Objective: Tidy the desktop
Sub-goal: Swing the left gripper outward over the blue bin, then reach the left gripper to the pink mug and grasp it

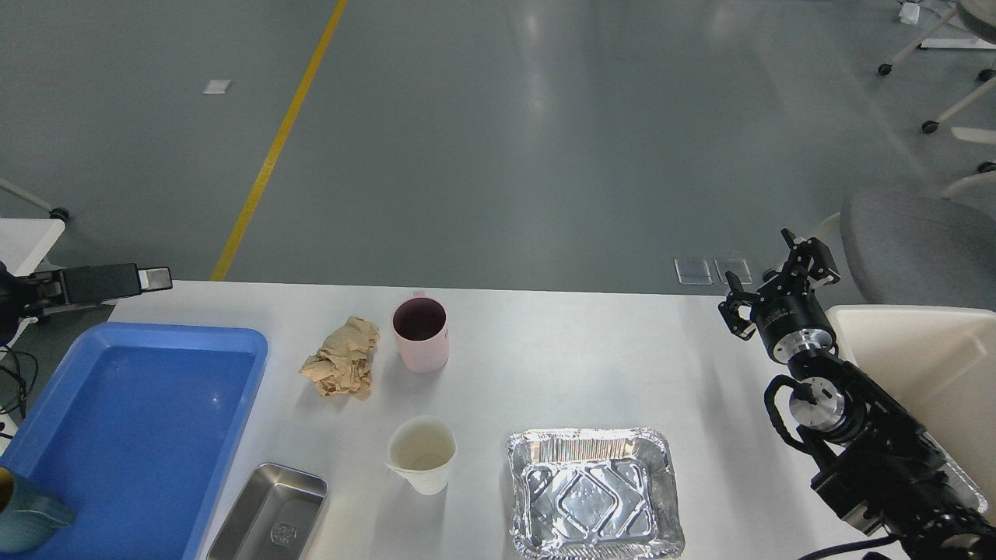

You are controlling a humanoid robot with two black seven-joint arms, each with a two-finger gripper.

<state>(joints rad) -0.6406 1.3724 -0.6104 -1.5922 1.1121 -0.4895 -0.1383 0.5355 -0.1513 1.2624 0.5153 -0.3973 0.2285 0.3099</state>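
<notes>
The white desktop (591,358) carries a crumpled brown paper ball (340,359), a pink mug (420,334), a white paper cup (422,453), a foil tray (595,491) and a small steel tin (268,513). My right gripper (780,274) is open and empty above the desktop's far right edge, well right of the mug. My left gripper (152,278) reaches in from the left above the desktop's far left corner. It is seen side-on, so its fingers cannot be told apart.
A blue plastic tray (233,342) lies at the left with a teal cup (23,513) in its near corner. A cream-coloured bin (934,342) stands beside the right edge. A grey office chair (918,241) is behind the bin.
</notes>
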